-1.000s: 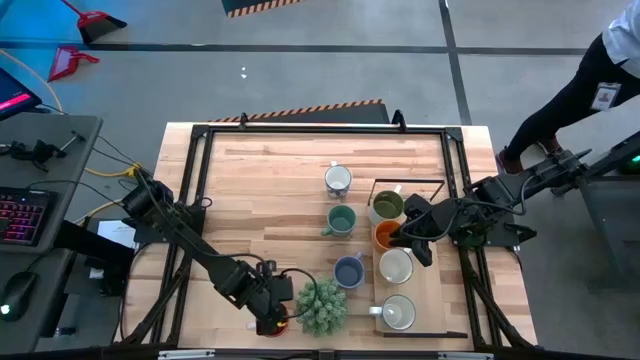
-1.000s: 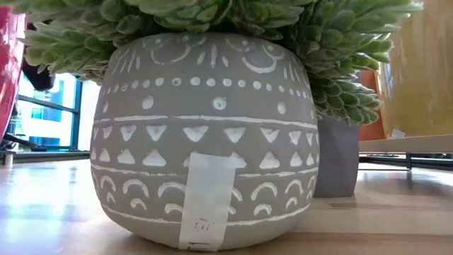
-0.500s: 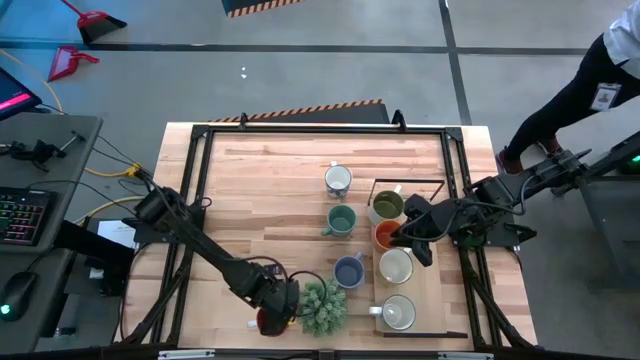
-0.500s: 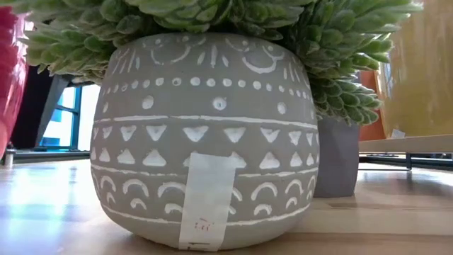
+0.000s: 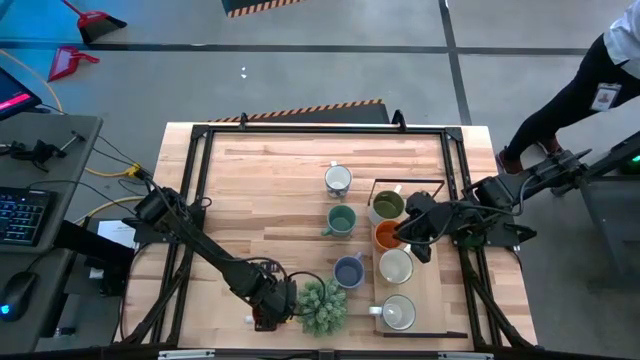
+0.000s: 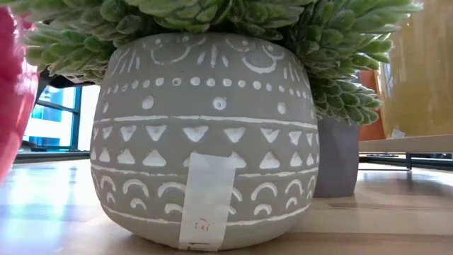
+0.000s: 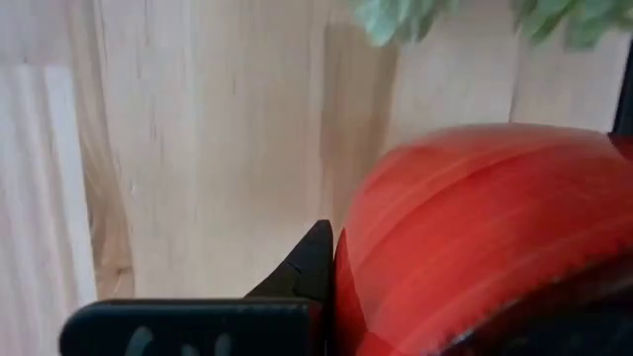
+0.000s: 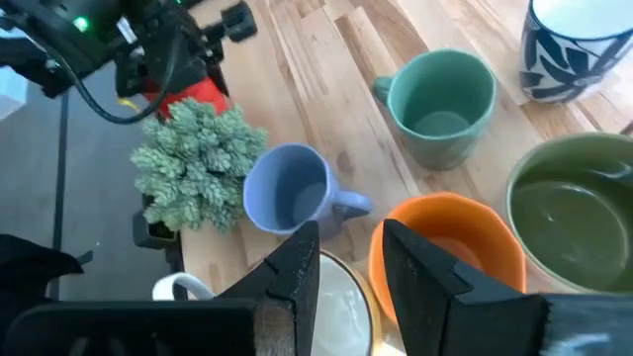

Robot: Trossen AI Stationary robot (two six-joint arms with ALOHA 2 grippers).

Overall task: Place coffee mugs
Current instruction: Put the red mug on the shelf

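Gripping the glossy red ceramic mug [image 7: 475, 237] just beside the spiky green potted plant [image 5: 322, 306], the left pincer [image 5: 268, 312] risks toppling that plant if it swings wide; the right pincer [image 8: 346, 267], parted, hovers well apart.

Mugs [image 5: 342, 219] beside spiky plant [image 5: 321, 306]

Left gripper [image 5: 268, 318] sits at the plant's [image 5: 322, 307] side, a mug [image 7: 475, 237] between its fingers. Right gripper [image 8: 348, 259] hangs over the tray [image 5: 437, 182]: two mugs [image 8: 450, 245] just ahead, three more [image 8: 293, 193] beyond its fingertips.
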